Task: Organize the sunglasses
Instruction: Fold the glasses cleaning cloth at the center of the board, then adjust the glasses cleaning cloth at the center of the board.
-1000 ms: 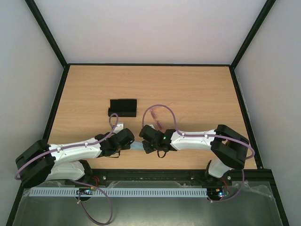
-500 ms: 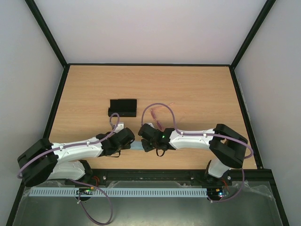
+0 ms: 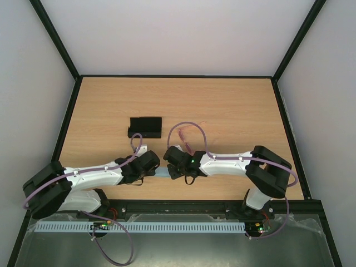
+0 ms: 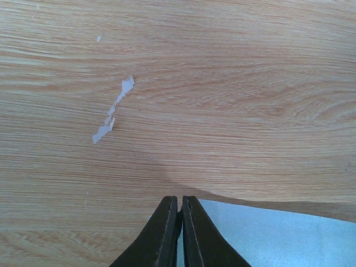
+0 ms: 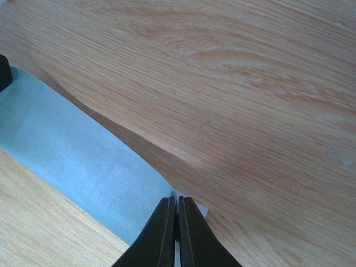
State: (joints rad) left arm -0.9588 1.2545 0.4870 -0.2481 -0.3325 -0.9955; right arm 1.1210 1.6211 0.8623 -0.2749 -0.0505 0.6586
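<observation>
A light wooden table [image 3: 239, 105] fills the space, with white walls around it and a black frame at its edges. At the near edge, the two arms reach inward toward each other. The left gripper [image 3: 149, 167] and right gripper [image 3: 171, 162] sit close together, low over the wood.

A light blue cloth [image 3: 161, 173] spans the short gap between them. In the left wrist view, the left gripper [image 4: 179, 200] has its fingers pressed together on one edge of the cloth [image 4: 267, 233]. A white scuff [image 4: 111, 117] marks the wood beyond. In the right wrist view, the right gripper [image 5: 176, 203] is likewise pinched closed on a corner of the cloth [image 5: 72, 161]. The cloth runs off to the upper left and casts a shadow on the table.

The sunglasses [image 3: 187, 144] lie just beyond the right gripper, under the loop of purple cable [image 3: 192, 125]. They show only as a faint pink shape. Farther back and to the left, a black case [image 3: 146, 127] rests on the table, well apart from them.
</observation>
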